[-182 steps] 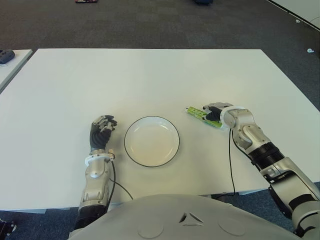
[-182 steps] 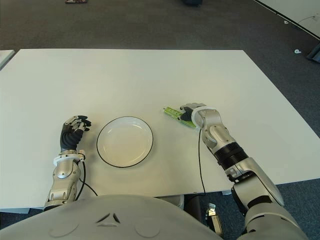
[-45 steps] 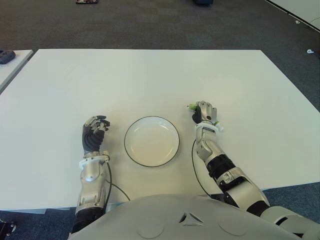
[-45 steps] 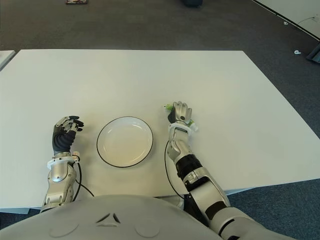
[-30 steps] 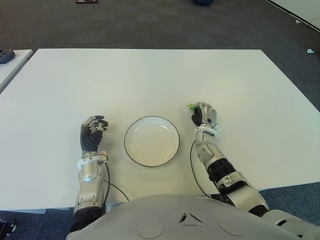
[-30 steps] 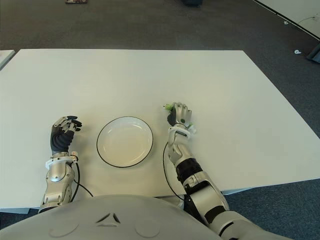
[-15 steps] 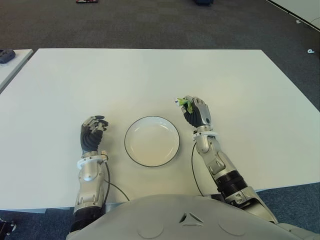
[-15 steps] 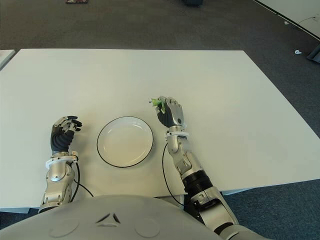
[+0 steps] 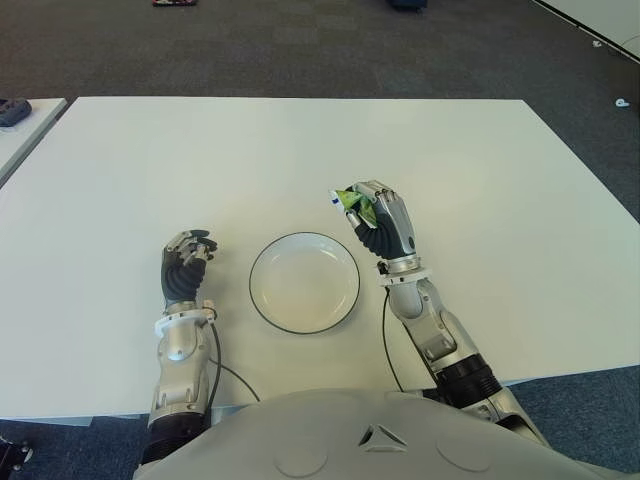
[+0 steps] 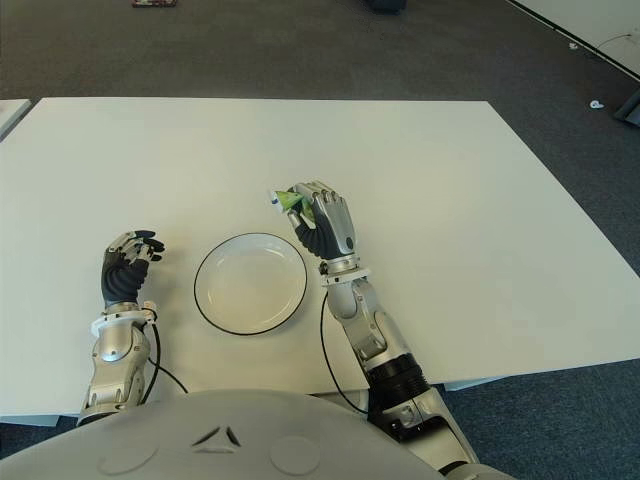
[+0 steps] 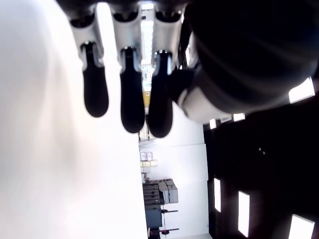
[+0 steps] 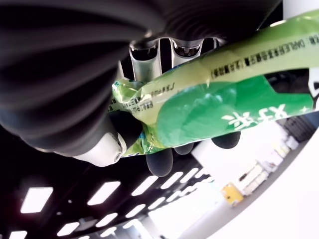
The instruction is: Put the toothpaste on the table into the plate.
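A green toothpaste tube (image 9: pixel 352 200) is clasped in my right hand (image 9: pixel 380 220), raised above the table just past the plate's upper right rim. The right wrist view shows the green tube (image 12: pixel 214 94) pinned under the curled fingers (image 12: pixel 159 162). The white plate (image 9: pixel 304 282) with a dark rim lies on the table, with nothing in it. My left hand (image 9: pixel 185 265) shows to the left of the plate, its fingers (image 11: pixel 132 107) curled and holding nothing.
The white table (image 9: pixel 300 150) stretches wide behind the plate. A second white table's corner (image 9: pixel 25 115) with a dark object is at the far left. Dark carpet surrounds the table. Cables hang from both forearms near the front edge.
My right hand closed on the toothpaste, lifted it from the table and carried it left toward the plate. The left hand barely moved.
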You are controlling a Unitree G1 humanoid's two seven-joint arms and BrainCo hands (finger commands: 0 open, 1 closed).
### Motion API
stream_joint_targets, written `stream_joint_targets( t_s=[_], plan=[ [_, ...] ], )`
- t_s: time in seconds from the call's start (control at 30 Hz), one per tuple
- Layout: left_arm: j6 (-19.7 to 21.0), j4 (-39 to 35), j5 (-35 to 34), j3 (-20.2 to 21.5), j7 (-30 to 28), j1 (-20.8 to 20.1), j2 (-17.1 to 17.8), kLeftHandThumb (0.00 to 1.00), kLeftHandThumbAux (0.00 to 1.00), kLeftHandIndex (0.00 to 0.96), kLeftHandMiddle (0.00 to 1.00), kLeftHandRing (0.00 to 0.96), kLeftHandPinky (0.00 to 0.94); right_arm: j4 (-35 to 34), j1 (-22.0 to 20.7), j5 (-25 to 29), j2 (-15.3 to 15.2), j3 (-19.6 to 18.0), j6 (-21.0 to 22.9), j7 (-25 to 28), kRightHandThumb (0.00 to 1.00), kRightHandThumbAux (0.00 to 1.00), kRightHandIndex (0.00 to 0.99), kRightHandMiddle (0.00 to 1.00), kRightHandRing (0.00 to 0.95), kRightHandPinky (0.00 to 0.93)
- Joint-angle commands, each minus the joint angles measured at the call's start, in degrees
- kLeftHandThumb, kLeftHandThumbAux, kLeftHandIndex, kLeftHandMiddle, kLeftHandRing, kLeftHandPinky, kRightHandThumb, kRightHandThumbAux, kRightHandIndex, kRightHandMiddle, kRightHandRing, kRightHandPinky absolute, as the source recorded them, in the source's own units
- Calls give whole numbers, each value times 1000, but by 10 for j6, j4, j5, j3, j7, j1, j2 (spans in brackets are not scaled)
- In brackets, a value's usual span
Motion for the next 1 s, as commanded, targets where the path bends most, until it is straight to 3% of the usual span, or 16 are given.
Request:
stream_joint_targets(
  t_s=[0.03, 0.37, 0.7, 0.83, 1.0],
  plan=[
    [11, 1, 2, -5, 3, -2, -4, 705, 716, 429, 543, 520, 489, -67, 28, -25, -12, 10, -26, 11, 733, 712, 441, 861, 872, 889],
    [18, -4, 3, -6, 4, -3, -7, 705, 716, 429, 541, 514, 485, -74, 9, 53, -36, 32, -107, 140, 734, 712, 441, 863, 871, 883],
    [16, -4, 4, -6, 4, -2, -9, 705, 716, 429, 528, 506, 479, -6, -25, 98, -60, 80, -175, 252, 736, 709, 441, 863, 864, 876],
    [16, -5, 6, -7, 4, -1, -9, 705, 716, 429, 533, 511, 485, 5, -17, 88, -66, 97, -180, 284, 736, 709, 441, 865, 867, 880],
    [10, 1, 4, -5, 3, -2, -7, 705, 716, 429, 540, 518, 487, 22, -21, 38, -73, 127, -169, 318, 734, 710, 441, 873, 876, 891]
  ],
)
